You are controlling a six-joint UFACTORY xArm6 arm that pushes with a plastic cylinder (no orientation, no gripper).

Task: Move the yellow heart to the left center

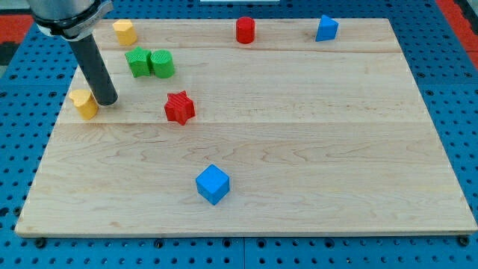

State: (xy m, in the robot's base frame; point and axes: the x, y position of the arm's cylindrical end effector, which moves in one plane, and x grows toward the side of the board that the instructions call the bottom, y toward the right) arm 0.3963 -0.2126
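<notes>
Eight small blocks lie on the pale wooden board (299,149), which rests on a blue pegboard surface (22,239). My tip (106,101) is down at the board near its left edge, just to the right of the yellow heart (84,104) and touching it or very nearly so. The rod carries no jaws, so it holds nothing; it only stands against the heart's right side. The yellow heart sits close to the board's left edge, a little above the middle of that side.

Up and to the right of my tip, two green blocks stand side by side and touching: a green star-like block (138,61) on the left and a green cylinder (162,63) on the right. A second yellow block (124,32), its shape hard to make out, sits near the board's top left corner, above the green pair. The red star (179,107) lies to the right of my tip, clearly apart from it. Along the top edge stand a red cylinder (245,30) and, further right, a blue block (326,28) of unclear shape. The blue cube (213,184) rests alone low on the board, well apart from everything else.
</notes>
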